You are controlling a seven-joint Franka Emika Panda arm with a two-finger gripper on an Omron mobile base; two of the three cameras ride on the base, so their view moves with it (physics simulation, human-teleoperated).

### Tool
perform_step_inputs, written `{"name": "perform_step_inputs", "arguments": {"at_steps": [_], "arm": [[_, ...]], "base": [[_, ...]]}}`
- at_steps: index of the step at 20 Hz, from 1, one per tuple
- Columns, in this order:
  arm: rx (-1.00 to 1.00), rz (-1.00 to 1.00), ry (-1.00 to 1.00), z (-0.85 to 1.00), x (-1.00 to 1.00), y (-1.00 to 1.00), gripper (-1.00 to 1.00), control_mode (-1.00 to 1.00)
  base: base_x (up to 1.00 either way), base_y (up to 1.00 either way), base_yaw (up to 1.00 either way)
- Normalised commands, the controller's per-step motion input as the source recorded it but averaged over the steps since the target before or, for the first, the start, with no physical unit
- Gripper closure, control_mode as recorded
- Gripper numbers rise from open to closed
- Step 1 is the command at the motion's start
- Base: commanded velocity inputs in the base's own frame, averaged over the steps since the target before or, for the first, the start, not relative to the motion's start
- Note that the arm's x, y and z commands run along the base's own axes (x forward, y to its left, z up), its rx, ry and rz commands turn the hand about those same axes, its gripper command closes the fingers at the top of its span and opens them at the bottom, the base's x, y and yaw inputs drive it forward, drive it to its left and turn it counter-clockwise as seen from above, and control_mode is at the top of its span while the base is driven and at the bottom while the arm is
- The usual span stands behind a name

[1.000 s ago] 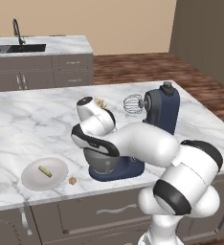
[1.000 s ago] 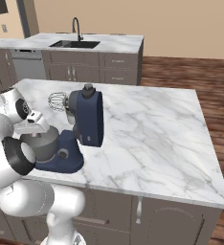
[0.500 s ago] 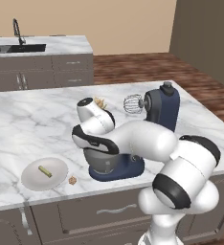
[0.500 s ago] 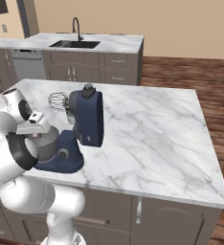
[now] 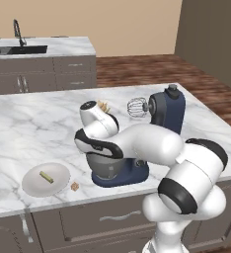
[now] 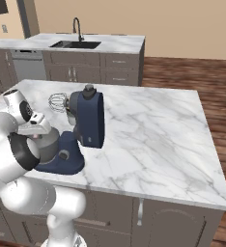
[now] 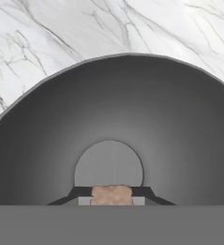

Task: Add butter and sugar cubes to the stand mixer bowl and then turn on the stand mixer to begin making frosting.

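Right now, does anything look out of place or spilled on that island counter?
One sugar cube lies on the bare marble counter beside the white plate, not on it. The butter still sits on the plate. The tool grips the other cube over the bowl.

Kitchen: marble island (image 5: 33, 128), sink (image 6: 74, 44), cabinets (image 6: 112, 76).

The marble island counter (image 5: 33, 128) carries a white plate (image 5: 36, 184), one sugar cube (image 5: 75, 186) and the stand mixer (image 5: 162, 116).
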Motion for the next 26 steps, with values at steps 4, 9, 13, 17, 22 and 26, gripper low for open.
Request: {"name": "perform_step_inputs", "arguments": {"at_steps": [4, 9, 13, 17, 22, 26], "arm": [[0.0, 0.0, 0.0, -0.18, 0.0, 0.0, 1.0, -1.0], [0.0, 0.0, 0.0, 0.0, 0.0, 0.0, -1.0, -1.0], [0.0, 0.0, 0.0, 0.0, 0.0, 0.0, -1.0, -1.0], [0.0, 0.0, 0.0, 0.0, 0.0, 0.0, -1.0, -1.0], [0.0, 0.0, 0.0, 0.02, -0.03, 0.01, -1.0, -1.0], [0.0, 0.02, -0.01, 0.6, -0.33, 0.02, -1.0, -1.0]], "base": [[0.0, 0.0, 0.0], [0.0, 0.0, 0.0], [0.0, 0.0, 0.0], [0.0, 0.0, 0.0], [0.0, 0.0, 0.0], [0.0, 0.0, 0.0]]}}
